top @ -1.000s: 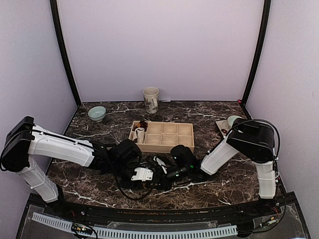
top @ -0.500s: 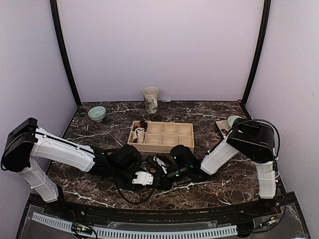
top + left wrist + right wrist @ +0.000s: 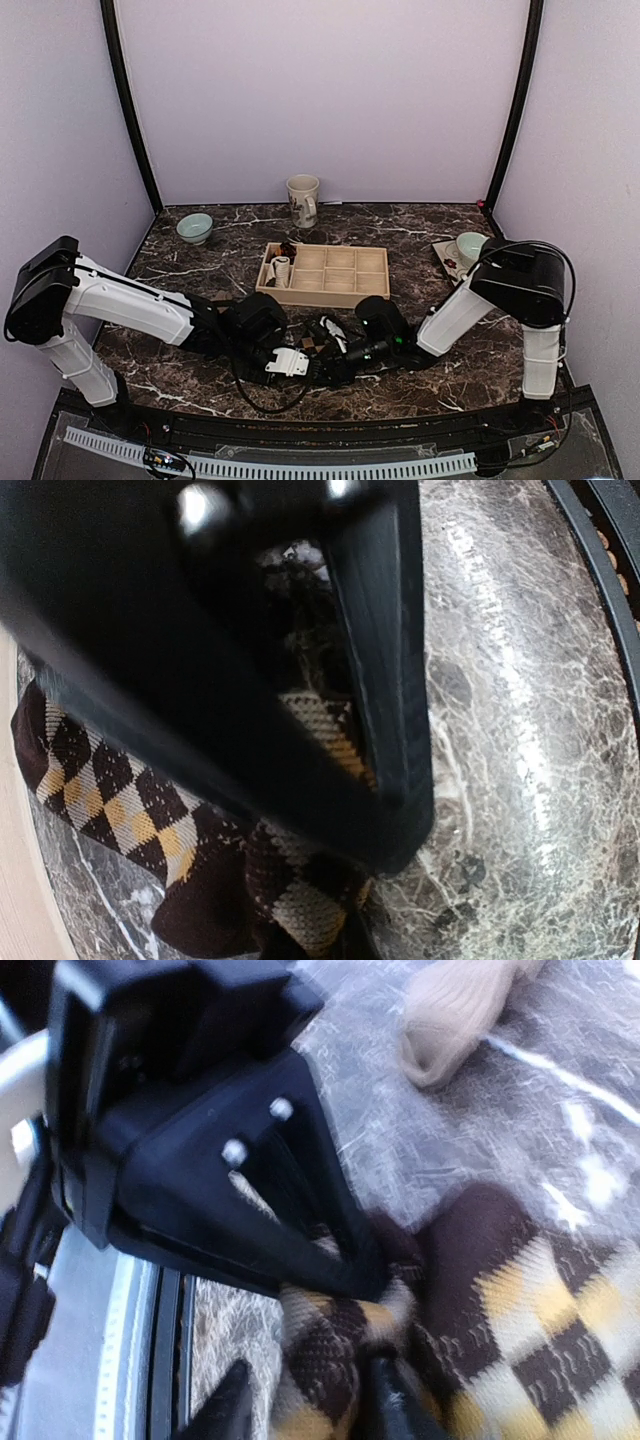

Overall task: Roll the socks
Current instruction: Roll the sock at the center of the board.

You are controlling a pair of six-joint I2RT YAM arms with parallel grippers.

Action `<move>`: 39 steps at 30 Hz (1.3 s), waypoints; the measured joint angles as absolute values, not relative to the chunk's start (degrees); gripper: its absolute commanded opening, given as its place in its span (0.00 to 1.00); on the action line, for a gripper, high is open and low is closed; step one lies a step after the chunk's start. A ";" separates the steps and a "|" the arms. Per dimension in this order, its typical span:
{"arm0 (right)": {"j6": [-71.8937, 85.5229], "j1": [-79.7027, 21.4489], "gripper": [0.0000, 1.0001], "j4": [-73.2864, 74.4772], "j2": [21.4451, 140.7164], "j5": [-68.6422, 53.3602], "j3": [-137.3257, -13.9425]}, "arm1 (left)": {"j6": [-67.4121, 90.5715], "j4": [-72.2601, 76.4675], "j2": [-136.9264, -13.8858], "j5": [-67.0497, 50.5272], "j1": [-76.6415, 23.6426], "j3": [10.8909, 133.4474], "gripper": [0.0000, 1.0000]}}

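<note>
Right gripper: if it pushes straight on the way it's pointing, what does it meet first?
The argyle sock, bunched between the right gripper's open fingers. Just behind it sits the left gripper, pinching the same sock; the gap is hard to judge.

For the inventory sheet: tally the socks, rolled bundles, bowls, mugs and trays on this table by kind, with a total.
tray: 1
loose socks: 2 (argyle sock, tan sock)
rolled bundles in the tray: 2 (white bundle, dark bundle)
bowls: 2 (left bowl, right bowl)
mug: 1
total: 8
</note>
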State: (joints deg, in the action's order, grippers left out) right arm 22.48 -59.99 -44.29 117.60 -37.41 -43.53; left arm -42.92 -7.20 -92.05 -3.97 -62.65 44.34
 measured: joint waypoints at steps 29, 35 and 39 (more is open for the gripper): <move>16.53 -69.01 0.99 -37.39 66.63 23.38 -8.82 | -45.98 -22.96 -103.24 -26.48 -56.58 58.39 0.00; 3.66 -79.66 0.90 -31.64 71.24 26.39 -14.98 | -46.78 -28.64 -107.00 -31.29 -54.81 62.92 0.00; -4.38 -85.49 0.85 -28.99 78.28 28.16 -21.12 | -47.83 -32.47 -109.89 -34.24 -54.41 66.17 0.00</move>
